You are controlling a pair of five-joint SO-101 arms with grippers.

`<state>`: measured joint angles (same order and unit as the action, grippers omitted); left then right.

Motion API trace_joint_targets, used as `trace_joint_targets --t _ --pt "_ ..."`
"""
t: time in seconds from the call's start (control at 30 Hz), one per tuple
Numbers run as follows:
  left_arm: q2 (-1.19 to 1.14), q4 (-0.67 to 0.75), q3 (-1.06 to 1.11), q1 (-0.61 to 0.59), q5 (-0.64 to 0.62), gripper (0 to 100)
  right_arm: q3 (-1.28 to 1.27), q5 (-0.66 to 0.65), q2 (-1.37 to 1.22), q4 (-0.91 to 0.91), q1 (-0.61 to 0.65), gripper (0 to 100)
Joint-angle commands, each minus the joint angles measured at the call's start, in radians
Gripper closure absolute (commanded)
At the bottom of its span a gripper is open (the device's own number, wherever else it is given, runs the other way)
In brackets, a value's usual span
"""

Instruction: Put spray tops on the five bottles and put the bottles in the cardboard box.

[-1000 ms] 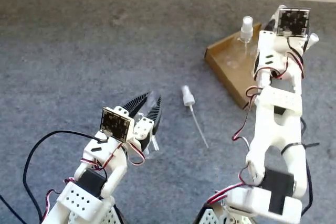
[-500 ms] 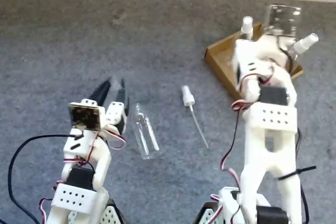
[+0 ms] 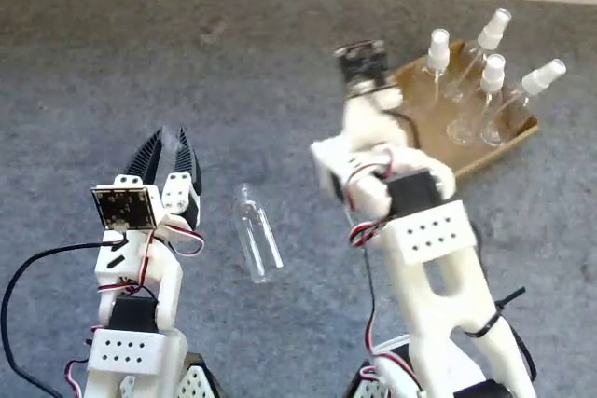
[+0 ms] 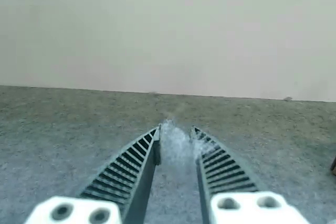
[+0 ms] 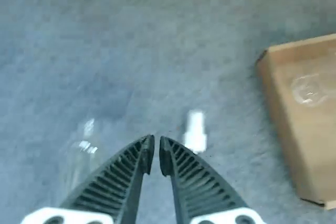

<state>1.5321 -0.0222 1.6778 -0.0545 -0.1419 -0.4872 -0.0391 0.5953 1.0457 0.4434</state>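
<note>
On open carpet (image 3: pixel 93 62), bottle (image 3: pixel 258 233) lying flat, cardboard box (image 3: pixel 424 109) far right.

Robot lab setup, grey carpet (image 3: pixel 93 62), pale wall (image 4: pixel 168 35)

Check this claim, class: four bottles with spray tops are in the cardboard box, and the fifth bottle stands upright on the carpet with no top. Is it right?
No. In the high view the fifth bottle lies on its side on the carpet, not upright. The rest holds: four bottles with spray tops are in the cardboard box.
</note>
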Motion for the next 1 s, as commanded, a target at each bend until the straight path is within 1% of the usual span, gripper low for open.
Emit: trace_joint_targets --t 0.0,0.1,0.17,0.33,0.4,0.8,0.97 --pt "0.012 0.02 0.025 -0.016 0.006 93 -0.021 0.005 0.035 0.013 0.128 99.5" --pt "0.012 0.025 0.025 -0.061 0.006 93 -0.071 0.005 0.033 0.013 0.208 99.0" --pt "0.012 0.026 0.025 -0.101 0.002 93 -0.09 0.005 0.033 0.013 0.245 95.3" --pt "0.012 0.026 0.025 -0.116 0.002 93 -0.111 0.011 0.008 0.019 0.3 74.5" --pt "0.012 0.026 0.025 -0.117 0.002 93 -0.108 0.011 -0.035 0.019 0.318 70.7" --pt "0.012 0.026 0.025 -0.12 0.006 93 0.045 0.012 -0.401 0.016 0.438 70.7" --pt "0.012 0.026 0.025 -0.12 0.006 93 0.073 0.012 -0.489 -0.012 0.441 70.7"
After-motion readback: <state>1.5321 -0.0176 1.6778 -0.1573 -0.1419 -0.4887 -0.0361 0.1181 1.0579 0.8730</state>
